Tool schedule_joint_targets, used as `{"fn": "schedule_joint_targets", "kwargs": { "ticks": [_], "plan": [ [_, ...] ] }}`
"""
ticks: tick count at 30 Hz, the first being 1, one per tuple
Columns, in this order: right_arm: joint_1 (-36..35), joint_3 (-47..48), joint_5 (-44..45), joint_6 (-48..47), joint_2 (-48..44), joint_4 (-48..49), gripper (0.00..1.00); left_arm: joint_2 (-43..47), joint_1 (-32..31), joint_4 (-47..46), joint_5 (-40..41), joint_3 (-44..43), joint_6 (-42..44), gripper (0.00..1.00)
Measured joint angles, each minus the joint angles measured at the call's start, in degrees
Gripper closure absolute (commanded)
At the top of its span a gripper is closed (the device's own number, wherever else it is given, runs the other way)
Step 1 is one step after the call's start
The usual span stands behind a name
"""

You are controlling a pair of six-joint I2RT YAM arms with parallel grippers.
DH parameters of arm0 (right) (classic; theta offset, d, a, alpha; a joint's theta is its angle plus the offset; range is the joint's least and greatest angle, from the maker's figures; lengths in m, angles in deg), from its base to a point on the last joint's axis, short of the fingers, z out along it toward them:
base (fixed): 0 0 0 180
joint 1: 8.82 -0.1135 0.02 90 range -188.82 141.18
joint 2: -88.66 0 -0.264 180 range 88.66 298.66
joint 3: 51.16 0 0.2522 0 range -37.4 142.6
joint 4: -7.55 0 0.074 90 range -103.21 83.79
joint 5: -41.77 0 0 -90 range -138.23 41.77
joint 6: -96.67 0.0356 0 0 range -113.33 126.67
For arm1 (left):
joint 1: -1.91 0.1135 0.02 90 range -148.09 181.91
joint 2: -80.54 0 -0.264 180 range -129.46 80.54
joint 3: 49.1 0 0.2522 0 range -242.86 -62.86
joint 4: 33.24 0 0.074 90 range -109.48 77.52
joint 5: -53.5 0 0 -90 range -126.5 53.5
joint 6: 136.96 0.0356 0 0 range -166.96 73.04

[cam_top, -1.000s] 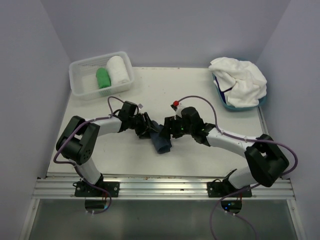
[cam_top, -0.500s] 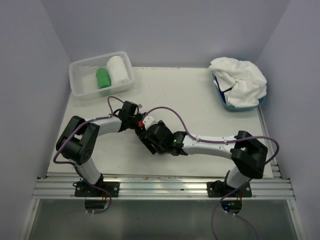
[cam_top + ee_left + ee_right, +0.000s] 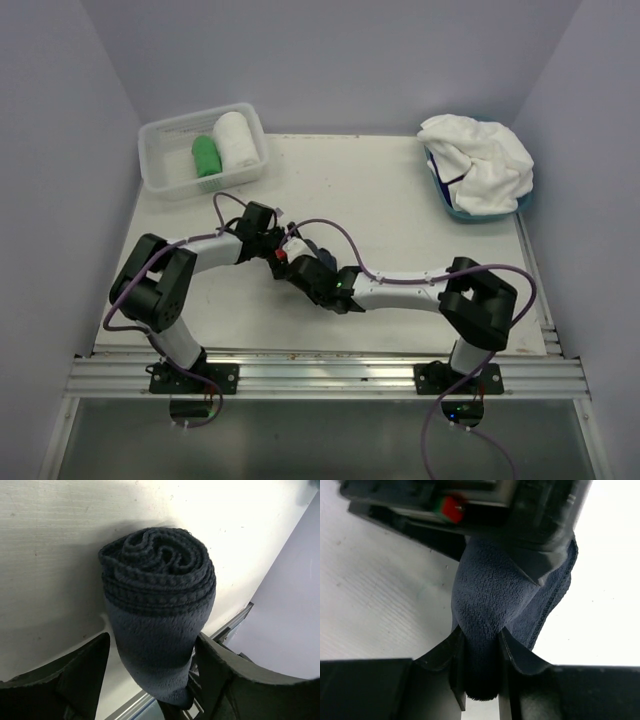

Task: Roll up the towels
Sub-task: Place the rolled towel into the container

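The right fingers (image 3: 457,680) are pinched narrowly on a fold of the navy towel (image 3: 157,605). The soft nap is squeezed between them, and a stitched hem hangs loose at one side. The left fingers (image 3: 82,672) are held wide, one on either side of the same towel. A strip of bare tabletop (image 3: 400,200) is seen between one finger and the cloth. The other finger stands just beside the cloth, and contact there cannot be told.

The towel is wound into a tight roll, with its layers shown as a spiral at the end face and a dark, ribbed weave. It is placed left of centre, in the near half of the tabletop, between the two wrists.

The metal rail (image 3: 330,375) along the near edge is seen near the roll in the left wrist view. Bare surface is left toward the back and the right. The far left corner is taken by a clear basket (image 3: 165,170), in which a green roll (image 3: 206,156) and a white roll (image 3: 235,140) lie side by side. The far right corner is taken by a blue tub (image 3: 447,205) heaped with white towels (image 3: 480,160). The tabletop is closed in on three sides by pale walls (image 3: 330,60).
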Motion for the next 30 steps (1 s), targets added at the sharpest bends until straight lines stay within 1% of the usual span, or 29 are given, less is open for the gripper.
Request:
{"fn": "schedule_joint_targets", "kwargs": {
  "ticks": [1, 2, 5, 8, 10, 14, 21, 25, 30],
  "plan": [
    [0.52, -0.46, -0.94, 0.63, -0.48, 0.5, 0.82, 0.31, 0.0, 0.13, 0.15, 0.0, -0.02, 0.25],
    [1.27, -1.33, -2.01, 1.4, -1.2, 1.42, 0.82, 0.68, 0.02, 0.26, 0.22, 0.0, -0.02, 0.23],
    [4.57, -4.79, -6.73, 3.96, -4.52, 4.26, 0.82, 1.44, 0.09, 0.44, 0.24, 0.0, 0.15, 0.2],
    [8.9, -8.9, -12.76, 7.41, -8.52, 7.5, 0.83, 1.51, 0.11, 0.42, 0.02, 0.0, 0.17, 0.2],
    [11.32, -12.02, -16.65, 9.77, -10.71, 11.45, 0.83, 1.53, 0.11, 0.24, -0.31, 0.0, 0.17, 0.2],
    [13.49, -17.59, -22.36, 13.99, -13.68, 18.03, 0.83, 1.51, 0.11, -0.09, -1.6, 0.0, 0.17, 0.2],
    [16.24, -23.54, -29.62, 21.77, -14.1, 29.42, 0.85, 1.44, -0.13, -2.05, -3.26, 0.76, -0.35, 0.2],
    [17.64, -26.1, -32.83, 25.77, -14.1, 34.91, 0.85, 0.87, -0.7, -2.36, -3.61, 0.81, -0.42, 0.14],
    [18.38, -27.91, -35.3, 28.7, -14.1, 39.34, 0.85, 0.0, -1.33, -4.61, -4.76, 1.44, -1.38, 0.12]
  ]
}}
